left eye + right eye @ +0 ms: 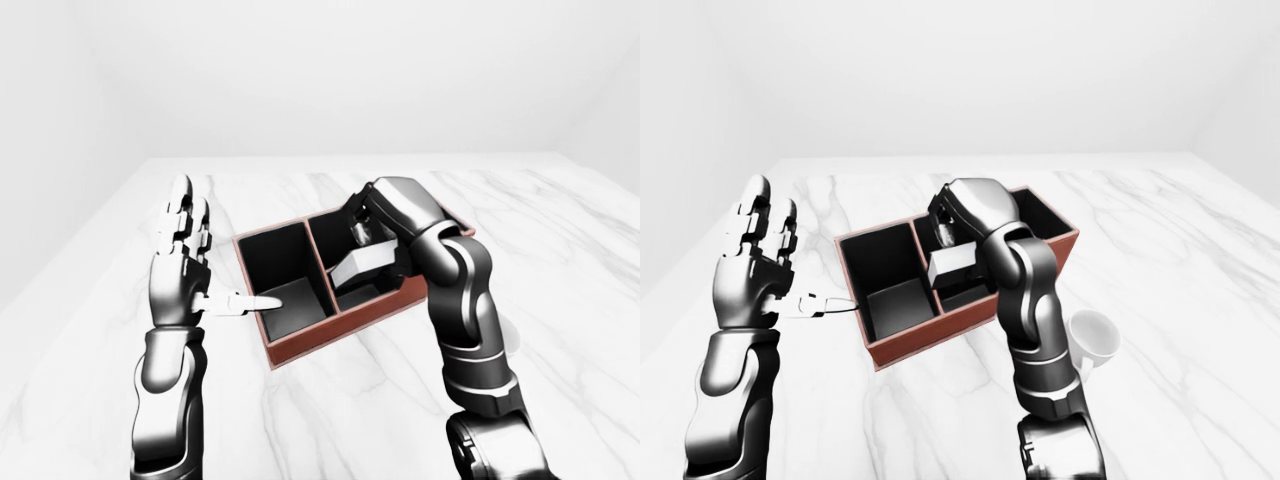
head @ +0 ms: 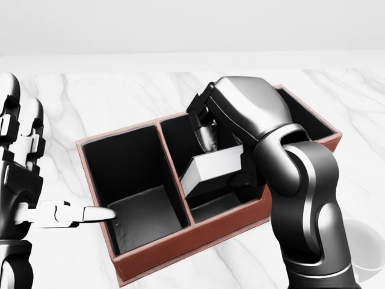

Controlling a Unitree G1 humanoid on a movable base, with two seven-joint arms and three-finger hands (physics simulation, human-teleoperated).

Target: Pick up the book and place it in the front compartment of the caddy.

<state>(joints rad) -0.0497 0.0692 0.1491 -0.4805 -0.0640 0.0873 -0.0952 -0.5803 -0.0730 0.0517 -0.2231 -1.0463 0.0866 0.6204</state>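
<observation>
White book pinched in right hand, tilted above caddy. Left hand splayed open. Could snag the divider if lowered askew.

The right hand hangs bent down at the wrist, its fingers closed around the book, forearm rising steeply from the head view's lower right. The left hand stands upright at the left, fingers straight and together, thumb pointing sideways to the right.
</observation>
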